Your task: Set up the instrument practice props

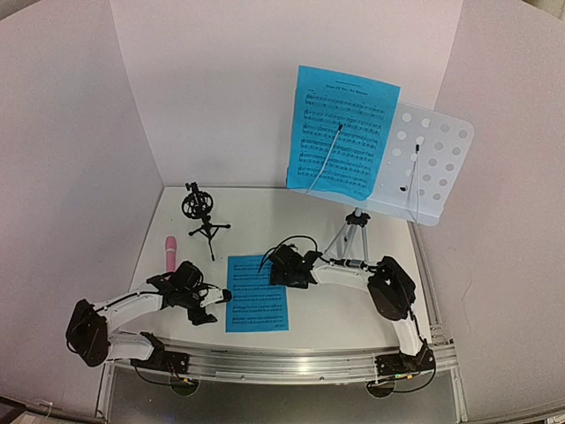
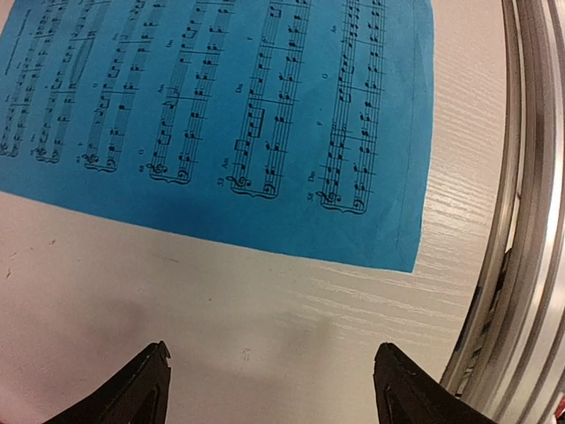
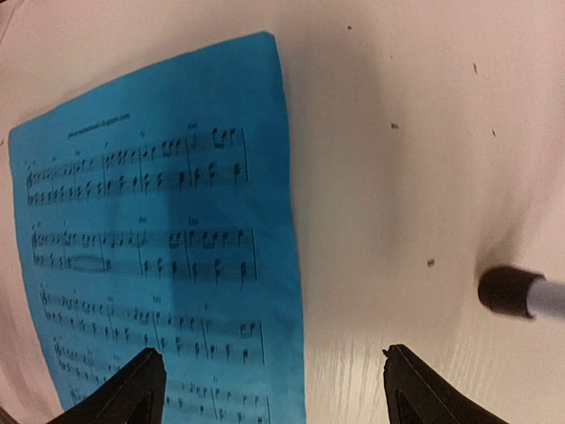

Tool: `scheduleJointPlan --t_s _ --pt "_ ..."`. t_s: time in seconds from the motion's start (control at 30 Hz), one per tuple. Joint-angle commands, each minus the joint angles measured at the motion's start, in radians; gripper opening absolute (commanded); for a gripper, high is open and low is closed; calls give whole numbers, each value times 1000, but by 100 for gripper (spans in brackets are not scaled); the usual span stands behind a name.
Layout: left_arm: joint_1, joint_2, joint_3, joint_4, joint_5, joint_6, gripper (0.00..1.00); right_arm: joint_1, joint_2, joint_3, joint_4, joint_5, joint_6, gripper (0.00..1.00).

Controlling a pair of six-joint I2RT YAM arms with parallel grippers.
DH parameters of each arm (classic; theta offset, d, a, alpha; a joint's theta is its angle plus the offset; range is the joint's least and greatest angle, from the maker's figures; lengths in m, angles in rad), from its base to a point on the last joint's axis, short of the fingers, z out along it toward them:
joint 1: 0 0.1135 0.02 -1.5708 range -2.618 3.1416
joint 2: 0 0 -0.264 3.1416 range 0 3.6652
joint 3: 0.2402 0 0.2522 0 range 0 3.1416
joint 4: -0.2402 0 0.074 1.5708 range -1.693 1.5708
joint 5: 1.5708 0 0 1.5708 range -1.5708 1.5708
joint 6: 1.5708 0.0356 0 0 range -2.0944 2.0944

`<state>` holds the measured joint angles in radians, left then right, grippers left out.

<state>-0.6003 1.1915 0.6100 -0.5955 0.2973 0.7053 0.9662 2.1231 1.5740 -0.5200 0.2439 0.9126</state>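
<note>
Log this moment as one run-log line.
left gripper open | right gripper open | first sheet-music page on music stand | second sheet-music page flat on table | pink microphone lying beside mic mount

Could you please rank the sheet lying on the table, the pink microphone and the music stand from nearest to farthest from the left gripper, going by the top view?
1. Sheet on the table: lying flat just to the right of the left gripper.
2. Pink microphone: lying on the table, farther back on the left.
3. Music stand: standing at the back right, clearly farthest.
</note>
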Motion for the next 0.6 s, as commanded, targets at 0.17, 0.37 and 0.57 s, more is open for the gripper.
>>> scheduleJointPlan --t_s 0.17,0.37,0.57 --pt "-3 106 -44 194 83 208 80 -65 177 158 -11 -35 -94 81" --pt "-20 162 -64 256 94 265 79 -85 237 178 60 -166 -114 77" --pt "-19 215 -89 330 91 318 77 -100 197 41 216 -232 -40 73"
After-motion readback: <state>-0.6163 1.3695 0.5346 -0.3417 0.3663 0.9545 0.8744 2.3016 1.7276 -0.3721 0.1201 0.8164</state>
